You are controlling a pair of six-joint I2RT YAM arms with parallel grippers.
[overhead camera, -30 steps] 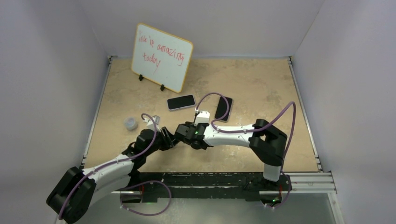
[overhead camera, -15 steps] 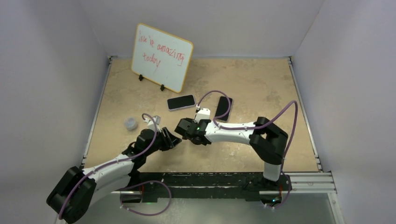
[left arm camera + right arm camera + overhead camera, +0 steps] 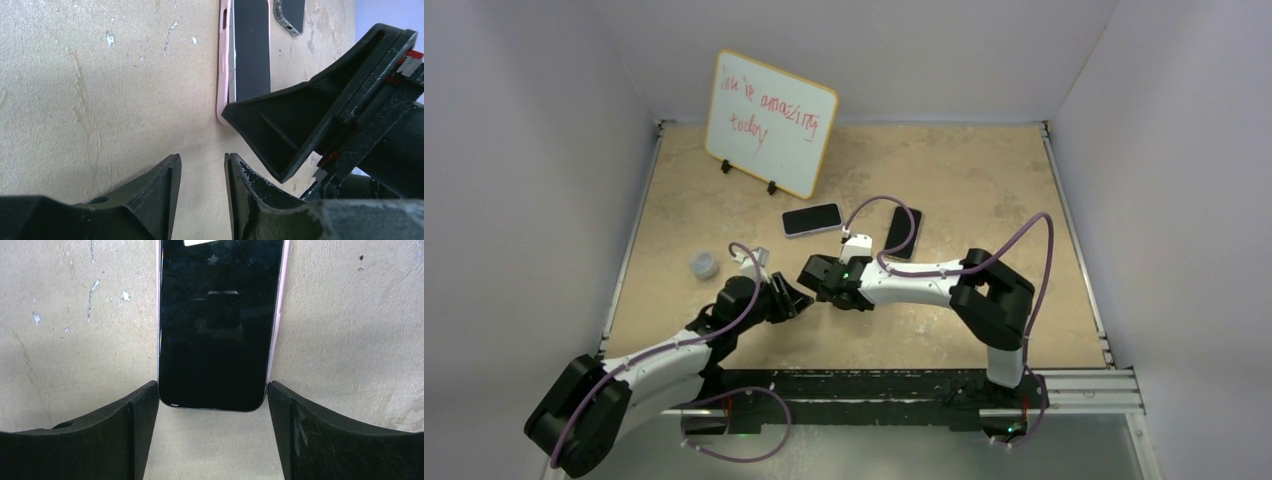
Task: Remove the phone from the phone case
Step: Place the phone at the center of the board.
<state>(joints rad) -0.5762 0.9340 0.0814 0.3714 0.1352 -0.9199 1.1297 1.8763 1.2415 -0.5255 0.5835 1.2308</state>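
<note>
Left gripper [image 3: 201,160] hovers empty, fingers a narrow slit apart; right gripper [image 3: 212,395] spread wide, closing on the glossy black glass phone [image 3: 215,325] with its near end lifted out of its pale-pink rubbery case [image 3: 223,65]; probably light, stiff, slippery; pinch the long edges.

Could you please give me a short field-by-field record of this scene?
phone: screen up, near end raised out of pink case, on the table
left gripper: jaws slightly apart, empty, short of the case
right gripper: jaws wide, closing on the phone's near end
other items: second dark device, whiteboard, small clear cap
</note>
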